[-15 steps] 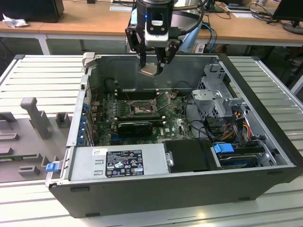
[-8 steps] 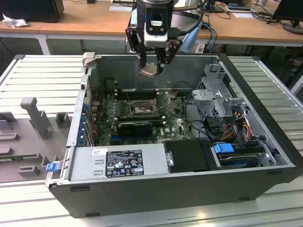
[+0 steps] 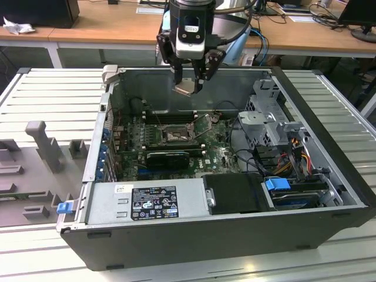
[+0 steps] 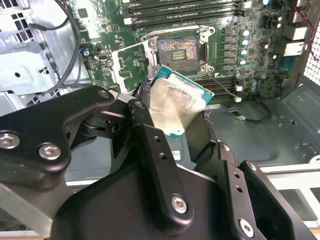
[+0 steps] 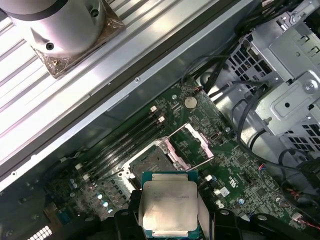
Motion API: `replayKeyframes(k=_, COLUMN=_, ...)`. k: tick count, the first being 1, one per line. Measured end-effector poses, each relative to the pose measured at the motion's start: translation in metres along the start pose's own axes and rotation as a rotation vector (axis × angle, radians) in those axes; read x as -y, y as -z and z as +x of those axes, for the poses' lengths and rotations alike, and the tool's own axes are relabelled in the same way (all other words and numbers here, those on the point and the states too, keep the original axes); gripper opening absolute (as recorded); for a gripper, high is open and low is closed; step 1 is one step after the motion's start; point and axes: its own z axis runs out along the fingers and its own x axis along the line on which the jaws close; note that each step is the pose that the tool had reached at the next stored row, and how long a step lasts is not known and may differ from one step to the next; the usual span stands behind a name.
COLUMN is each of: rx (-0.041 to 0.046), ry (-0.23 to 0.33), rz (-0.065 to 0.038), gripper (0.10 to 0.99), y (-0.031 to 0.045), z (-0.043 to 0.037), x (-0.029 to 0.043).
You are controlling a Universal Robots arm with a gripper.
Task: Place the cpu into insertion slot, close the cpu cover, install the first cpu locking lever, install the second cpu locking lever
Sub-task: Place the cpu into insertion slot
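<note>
Silvery cpu [image 5: 167, 207] clamped in my gripper [image 3: 189, 85].
It hangs tilted above the bare insertion slot [image 4: 178, 50]; the cpu cover [image 4: 132, 62] stands open beside it.

Gripper [image 3: 189, 84] holding the cpu [image 3: 184, 89] over the open computer case [image 3: 194, 235]
The gripper is gripping the tilted cpu above the green motherboard [image 3: 217, 155]; below, the insertion slot [image 3: 175, 136] is lying uncovered, the cpu cover [image 3: 204, 123] standing flipped open beside it.

Ribbed pale metal tabletop [image 3: 53, 88] in the foreground; behind it, a row of wooden desks [image 3: 106, 26] on white legs [image 3: 54, 56].
</note>
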Motion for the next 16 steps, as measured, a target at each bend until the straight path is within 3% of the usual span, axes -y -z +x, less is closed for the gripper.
replayKeyframes(k=16, rx=0.0088, ry=-0.101, rz=-0.002, gripper=0.525, y=-0.0002, z=0.0, x=0.0)
